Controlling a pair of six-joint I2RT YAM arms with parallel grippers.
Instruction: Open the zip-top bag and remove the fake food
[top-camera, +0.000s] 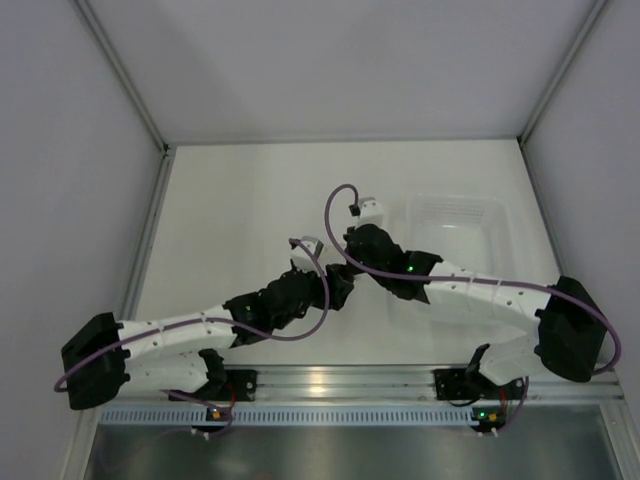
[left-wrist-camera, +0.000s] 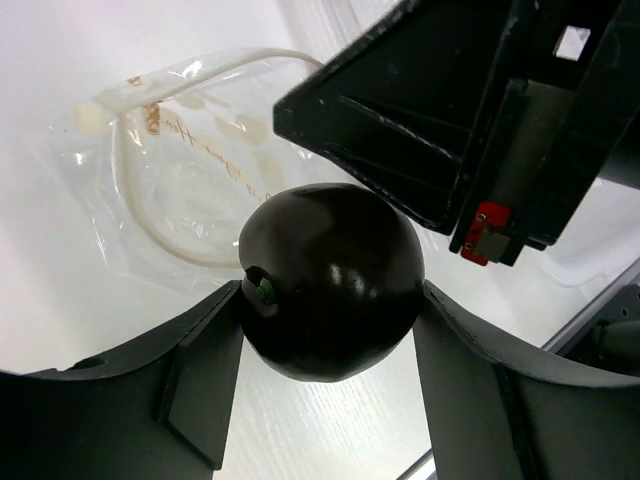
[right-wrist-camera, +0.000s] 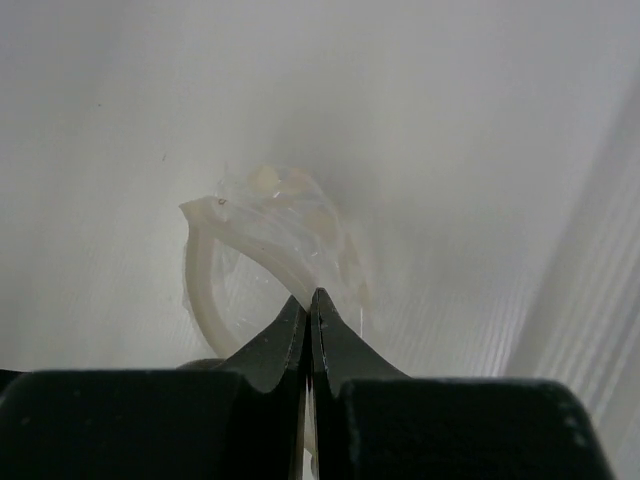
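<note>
L pincer (left-wrist-camera: 330, 300): clamped on the fake food (left-wrist-camera: 335, 265), one finger on each side. Ball is dark brown-black and glossy, w/ a small green spot on one side (seen in L wrist view). It sits outside the zip-top bag (left-wrist-camera: 180, 170), in front of it, w/ the white worktop (top-camera: 230, 220) below.

R pincer (right-wrist-camera: 312, 298): tips shut tight, no gap, nipping the bag's rim strip where it meets them. Bag mouth gapes open, the white zip strip curving in a loop. Plastic is clear and crinkly, w/ faint tan print.

Overhead: both arms reach to mid-worktop, wrists close together. R pincer's black body is just beyond the ball in L wrist view. Bag can't be made out from above, hidden under the wrists.

Translucent white tub (top-camera: 455, 205) is on the right side of the worktop. R forearm crosses its near side.
</note>
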